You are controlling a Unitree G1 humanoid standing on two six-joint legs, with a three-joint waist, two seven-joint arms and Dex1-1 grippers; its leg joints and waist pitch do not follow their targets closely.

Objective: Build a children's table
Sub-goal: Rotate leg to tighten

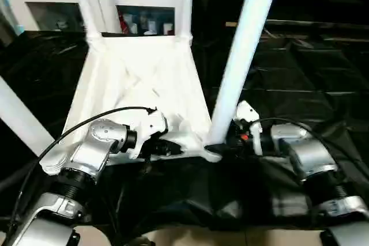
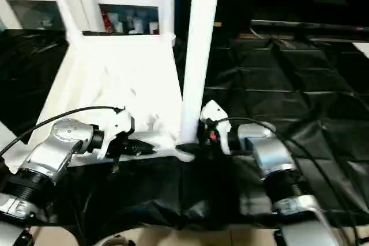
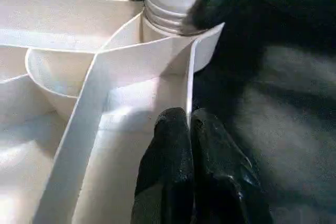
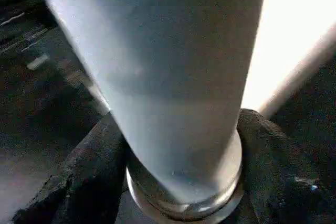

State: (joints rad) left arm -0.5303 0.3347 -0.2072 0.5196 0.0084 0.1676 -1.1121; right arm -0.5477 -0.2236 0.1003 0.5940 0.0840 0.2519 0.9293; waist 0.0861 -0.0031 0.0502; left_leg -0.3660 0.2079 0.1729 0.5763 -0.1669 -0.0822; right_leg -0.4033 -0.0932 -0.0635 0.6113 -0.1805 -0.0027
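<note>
Right gripper first: our two black fingers sit either side of the foot of the near-right leg, closed around it just above the threaded collar, as our right wrist view shows, with a dark finger on each flank of the tube. That leg is the big thing in front of us, its long axis standing nearly upright and leaning a little away to our right as it climbs. It lies straight ahead of the right gripper, touching it, and we're the nearer arm for any turning or pushing down. Below it the tabletop lies upside down on the black sheet, ribs facing up, with two far legs already standing in their corners. The near-right corner socket has the leg's threaded end sitting in it, though we'd judge it's not fully home. Our left gripper has its fingers pinched together on the thin rim wall of the top, just beside that socket, steadying things
</note>
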